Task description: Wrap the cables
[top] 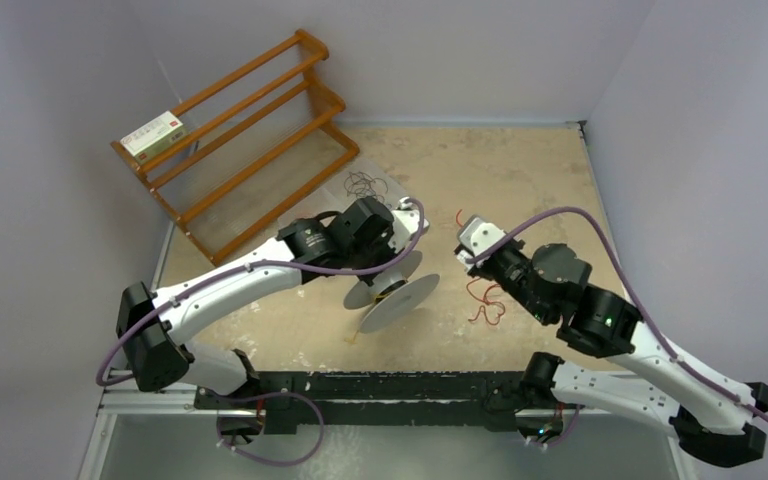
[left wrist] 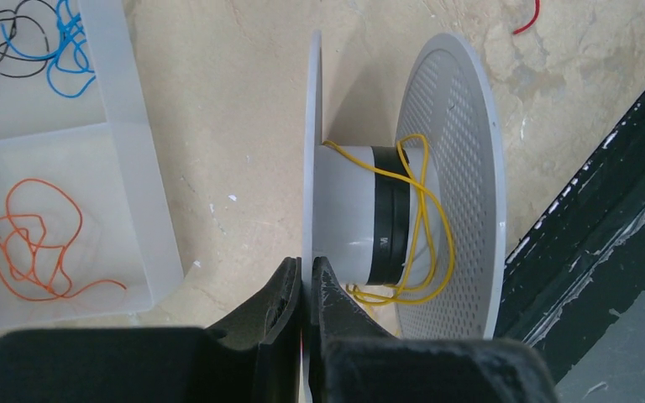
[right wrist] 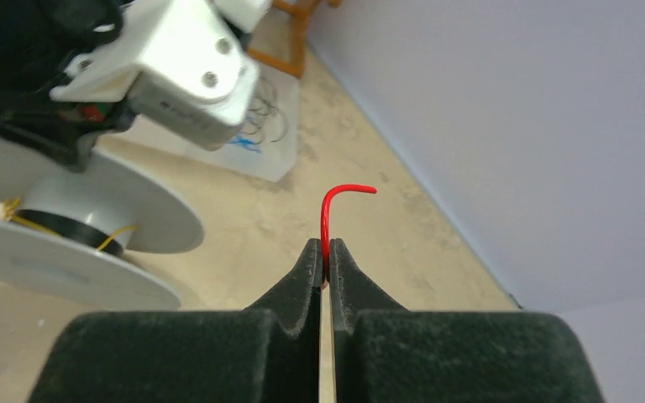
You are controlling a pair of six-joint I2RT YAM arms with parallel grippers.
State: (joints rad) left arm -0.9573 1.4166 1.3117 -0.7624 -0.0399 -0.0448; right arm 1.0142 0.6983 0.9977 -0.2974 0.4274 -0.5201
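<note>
"Two grippers! What is the left gripper (left wrist: 306,277) doing?"

"Its jaws are squeezed tight on the thin edge of a white spool (left wrist: 357,201). The spool is tipped on its side."

"Is anything on the spool?"

"A yellow wire (left wrist: 424,210) goes loosely around the middle. It crosses a black band (left wrist: 390,222)."

"And the right gripper (right wrist: 325,256)?"

"Its jaws are pinched together on the red cable (right wrist: 326,218). A short bit sticks out past the tips and bends over like a hook."

"Is there more red?"

"Yes. Red loops (top: 485,303) lie on the tan table (top: 520,170), beside the right arm and apart from the spool."

"Any other cables?"

"A clear tray (left wrist: 126,126) sits on the table near the spool. A black wire (left wrist: 0,42) and a blue wire (left wrist: 63,54) are tangled in one part. An orange wire (left wrist: 34,243) is in the next part."

"What is at the back?"

"A wooden rack (top: 250,140) in the far left corner, with a small box (top: 155,135) on its top shelf."
</note>
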